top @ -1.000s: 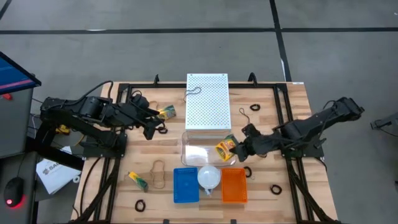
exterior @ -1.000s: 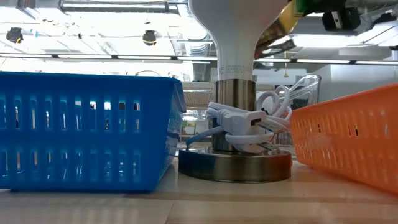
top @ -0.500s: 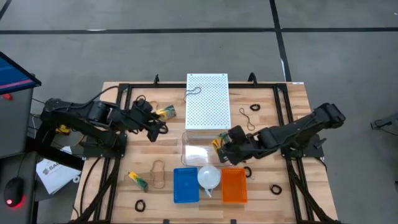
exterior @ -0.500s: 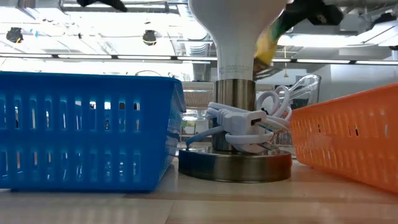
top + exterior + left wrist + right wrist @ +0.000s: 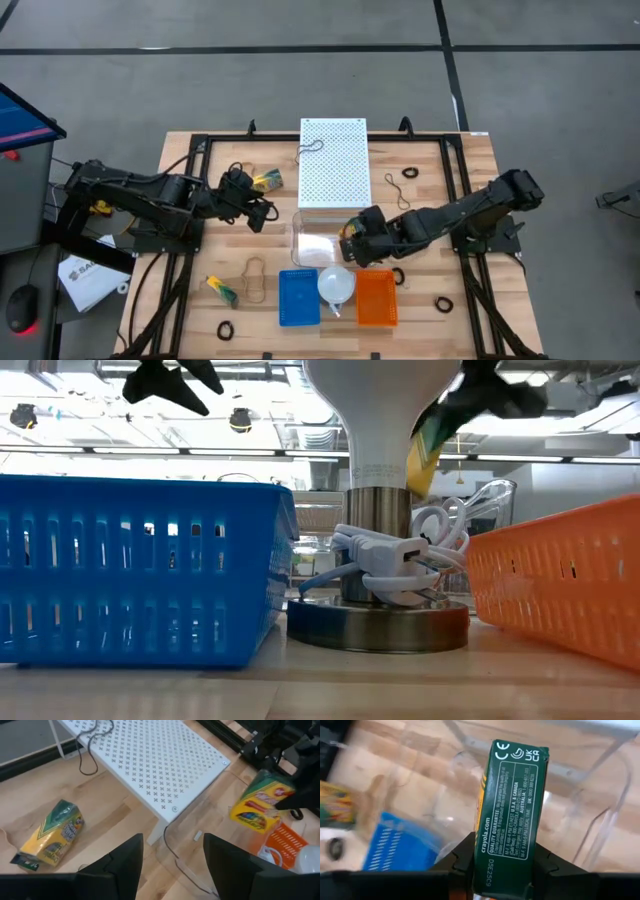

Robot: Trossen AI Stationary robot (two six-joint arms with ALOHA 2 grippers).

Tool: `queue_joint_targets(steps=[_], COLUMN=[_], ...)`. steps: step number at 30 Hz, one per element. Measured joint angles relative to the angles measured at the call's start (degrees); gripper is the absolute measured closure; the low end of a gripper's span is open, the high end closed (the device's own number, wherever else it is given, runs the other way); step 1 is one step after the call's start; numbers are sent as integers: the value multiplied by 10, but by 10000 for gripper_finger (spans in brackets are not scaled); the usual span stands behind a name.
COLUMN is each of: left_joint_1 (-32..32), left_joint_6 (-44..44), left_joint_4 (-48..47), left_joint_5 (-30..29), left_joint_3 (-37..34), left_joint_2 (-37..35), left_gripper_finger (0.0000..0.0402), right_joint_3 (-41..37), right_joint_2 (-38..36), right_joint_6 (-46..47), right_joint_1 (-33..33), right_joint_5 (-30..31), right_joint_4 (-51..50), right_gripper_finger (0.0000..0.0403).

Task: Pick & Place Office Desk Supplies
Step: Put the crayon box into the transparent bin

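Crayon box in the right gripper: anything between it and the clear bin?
Nothing visible. The right gripper holds the crayon box at the clear bin, whose top looks open. The white lamp and the orange basket stand nearer the table's front, off the path.

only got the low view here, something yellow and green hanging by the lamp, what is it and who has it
Observer: It's a crayon box, clamped in the right gripper, jaws shut on its sides.
Operator: what's under it
Observer: From above, it's over a clear plastic bin just behind the lamp, between the white perforated stand and the baskets.
Operator: and the dark shape top left of my view
Observer: That's the left gripper, jaws open and empty, over the table's left side.
Operator: anything near it to grab
Observer: Yes, a second crayon box lies flat on the wood beside the stand.
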Motion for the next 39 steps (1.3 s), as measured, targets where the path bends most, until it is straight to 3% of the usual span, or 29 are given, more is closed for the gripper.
queue_joint_targets(steps=[12,18,26,34,39], left_joint_1=[1,2,2,2,2], left_joint_6=[1,1,1,20,21], left_joint_4=[0,-1,-2,-1,-1], left_joint_5=[-34,-41,-41,-41,-41], left_joint_3=[0,0,0,0,0], left_joint_2=[-24,-32,-36,-37,-37], left_gripper_finger=[202,202,202,202,202], right_joint_3=[1,1,4,4,3], right_joint_2=[59,86,92,89,88], right_joint_6=[-60,-66,-71,-55,-44], right_joint_1=[-51,-58,-52,-53,-52], right_joint_5=[-35,-69,-70,-65,-63], right_joint_4=[29,31,23,-1,-14], right_gripper_finger=[306,306,306,217,195])
